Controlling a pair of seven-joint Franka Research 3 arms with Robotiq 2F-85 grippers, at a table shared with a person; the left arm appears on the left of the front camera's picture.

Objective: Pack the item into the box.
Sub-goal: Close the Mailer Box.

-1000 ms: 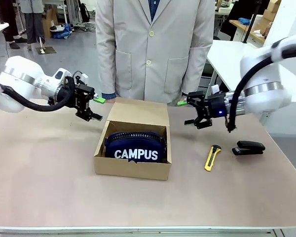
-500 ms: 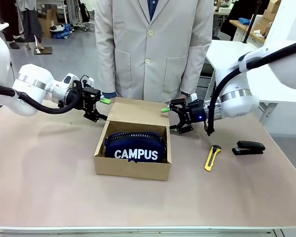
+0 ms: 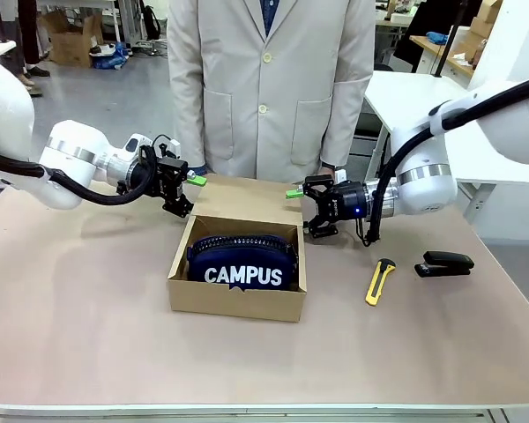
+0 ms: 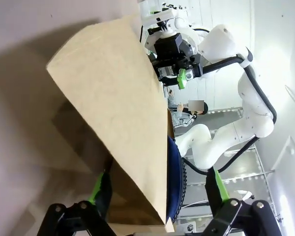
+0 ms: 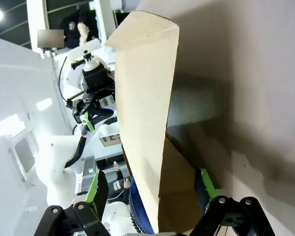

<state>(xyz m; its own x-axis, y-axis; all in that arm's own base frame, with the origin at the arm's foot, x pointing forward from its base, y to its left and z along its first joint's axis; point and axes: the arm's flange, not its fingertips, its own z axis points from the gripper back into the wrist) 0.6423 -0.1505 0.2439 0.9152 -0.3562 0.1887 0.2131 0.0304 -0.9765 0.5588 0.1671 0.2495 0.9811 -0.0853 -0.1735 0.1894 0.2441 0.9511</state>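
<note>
Navy CAMPUS pouch (image 3: 242, 262) inside box (image 3: 234, 302), lid (image 3: 247, 201) raised. Jaws apart on left gripper (image 3: 190, 195) and right gripper (image 3: 301, 212), at lid's side edges. Yellow knife (image 3: 380, 280), black stapler (image 3: 443, 263) right of box. Person (image 3: 269, 88) behind. Tan table (image 3: 79, 308); workshop beyond.

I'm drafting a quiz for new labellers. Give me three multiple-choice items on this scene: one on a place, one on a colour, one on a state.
1. Where is the pouch? A inside the box; B left of the box; C behind the box.
2. What colour is the knife? A red; B yellow; C white.
3. How is the box's lid? A shut flat; B raised open; C torn off.
Answers: 1 A, its CAMPUS lettering shows between the box's walls. 2 B, its body is plainly yellow. 3 B, it stands up behind the uncovered pouch.
</note>
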